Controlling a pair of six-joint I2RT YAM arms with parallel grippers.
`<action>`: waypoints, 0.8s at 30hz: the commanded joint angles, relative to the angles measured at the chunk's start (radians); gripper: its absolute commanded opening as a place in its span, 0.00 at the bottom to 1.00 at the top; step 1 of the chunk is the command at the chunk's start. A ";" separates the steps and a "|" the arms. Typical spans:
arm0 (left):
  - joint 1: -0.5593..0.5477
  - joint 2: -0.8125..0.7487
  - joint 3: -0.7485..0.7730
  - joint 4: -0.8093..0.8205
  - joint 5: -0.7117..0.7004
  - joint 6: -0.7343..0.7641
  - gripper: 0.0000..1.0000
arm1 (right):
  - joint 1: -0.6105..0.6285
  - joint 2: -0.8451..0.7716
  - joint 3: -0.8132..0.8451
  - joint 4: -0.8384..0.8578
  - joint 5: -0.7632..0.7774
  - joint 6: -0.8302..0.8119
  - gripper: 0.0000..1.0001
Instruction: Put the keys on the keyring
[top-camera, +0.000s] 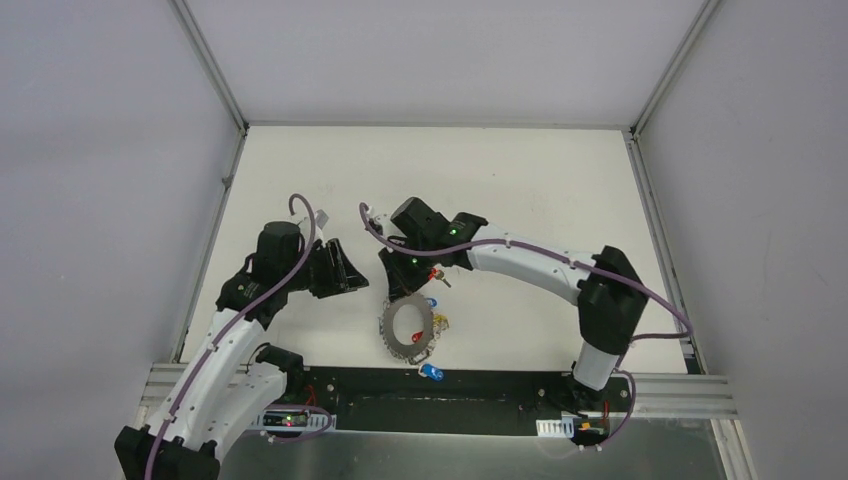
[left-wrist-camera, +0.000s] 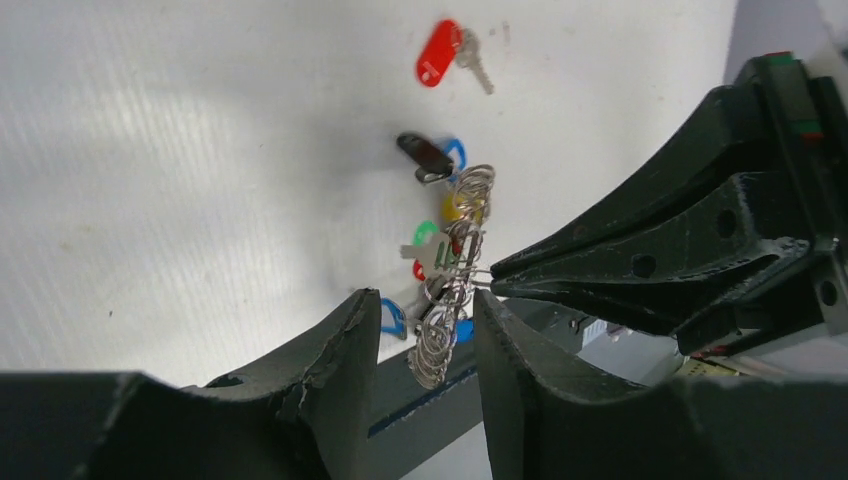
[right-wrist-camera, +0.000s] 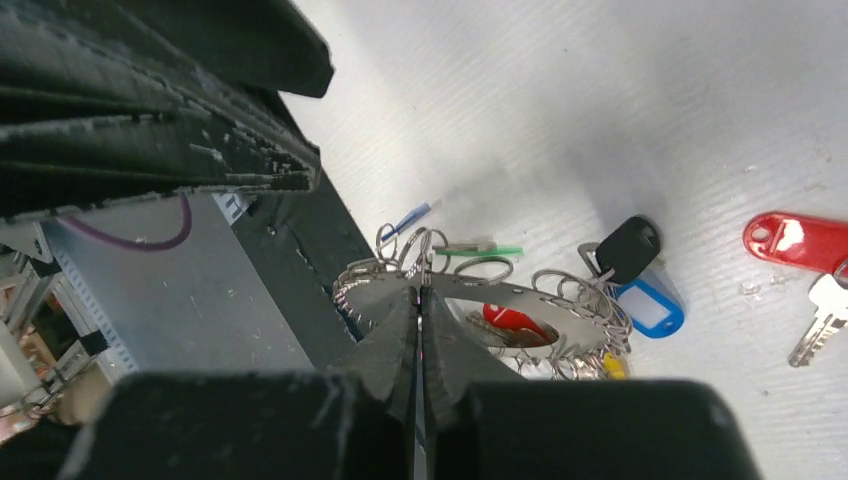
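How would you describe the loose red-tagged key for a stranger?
Above the white table, find the large flat grey metal ring. Just beyond it lies a small silver key with a red oblong tag, apart from the ring, unattached.

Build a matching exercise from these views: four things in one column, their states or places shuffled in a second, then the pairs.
Things
1. red key
2. keyring
3. left gripper
4. right gripper

States
A. jaws open, gripping nothing
B. jaws shut on a flat metal rim
C. lying loose on the table, apart from the ring
D. held by its edge, with wire loops and coloured tags around it

Pairs: 1-C, 2-D, 3-A, 4-B
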 joint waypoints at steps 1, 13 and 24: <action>0.004 -0.078 0.060 0.114 0.099 0.114 0.40 | 0.006 -0.174 -0.077 0.149 -0.045 -0.099 0.00; 0.003 -0.163 -0.001 0.529 0.492 0.252 0.40 | 0.003 -0.420 -0.312 0.427 -0.192 -0.230 0.00; -0.002 -0.290 -0.095 0.668 0.645 0.455 0.31 | 0.000 -0.565 -0.462 0.537 -0.288 -0.458 0.00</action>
